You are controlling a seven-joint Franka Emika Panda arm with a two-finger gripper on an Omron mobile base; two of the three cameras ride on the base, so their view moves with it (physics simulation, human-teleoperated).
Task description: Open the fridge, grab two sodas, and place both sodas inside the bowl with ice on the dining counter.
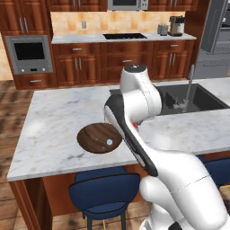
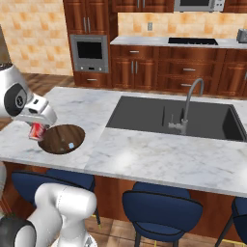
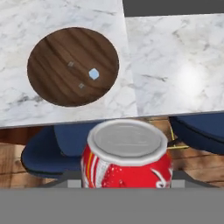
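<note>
My gripper (image 2: 37, 128) is shut on a red and white soda can (image 3: 127, 162), held upright just off the near edge of the dining counter (image 1: 54, 112). The can (image 2: 36, 131) hangs on the near side of the dark brown bowl (image 2: 61, 139). That bowl (image 3: 72, 65) sits on the white marble and holds a few small ice cubes (image 3: 93, 74). In the left base view the bowl (image 1: 95, 137) lies just left of my arm, which hides the hand. The grey fridge (image 1: 214, 58) stands at the far right with a door swung out.
An inset sink (image 2: 169, 118) with a curved faucet (image 2: 186, 103) lies right of the bowl. Blue stools (image 1: 105, 191) (image 2: 161, 205) stand under the counter's near edge. Wood cabinets, an oven and a cooktop counter line the back wall.
</note>
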